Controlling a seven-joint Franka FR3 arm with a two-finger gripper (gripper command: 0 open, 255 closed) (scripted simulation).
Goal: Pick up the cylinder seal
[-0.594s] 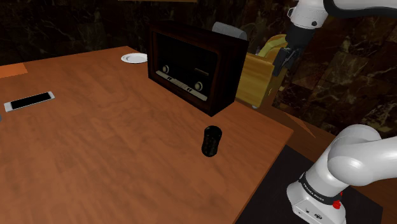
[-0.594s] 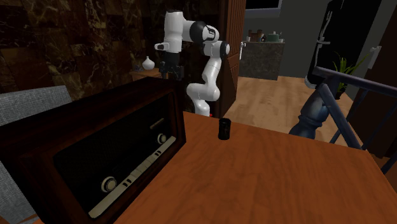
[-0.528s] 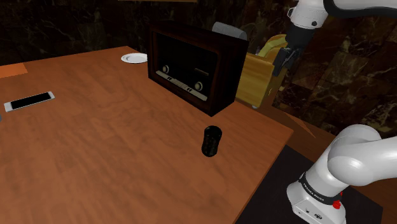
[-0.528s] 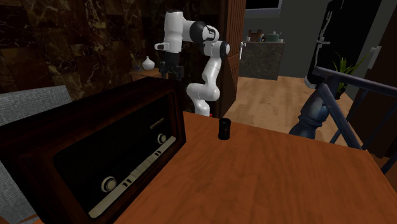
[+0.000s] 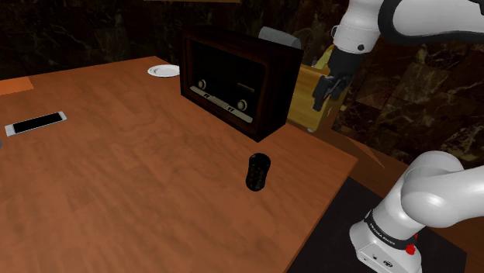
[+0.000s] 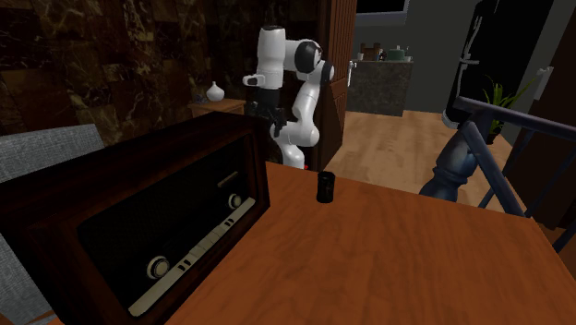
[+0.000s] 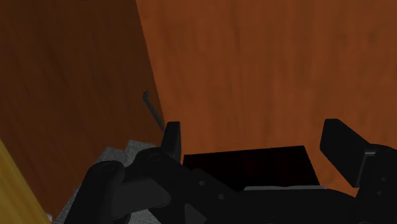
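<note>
Cylinder seal (image 5: 258, 171), black, stands upright on the table (image 5: 116, 186); jaws apart, well away.

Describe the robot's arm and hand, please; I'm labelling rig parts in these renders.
A white arm of rounded segments with dark joints, a small red knob on its base, and an all-black two-finger hand.

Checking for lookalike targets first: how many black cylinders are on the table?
1. The cylinder seal stands upright near the table edge by the stand, apart from the radio, which could hide others.
</note>
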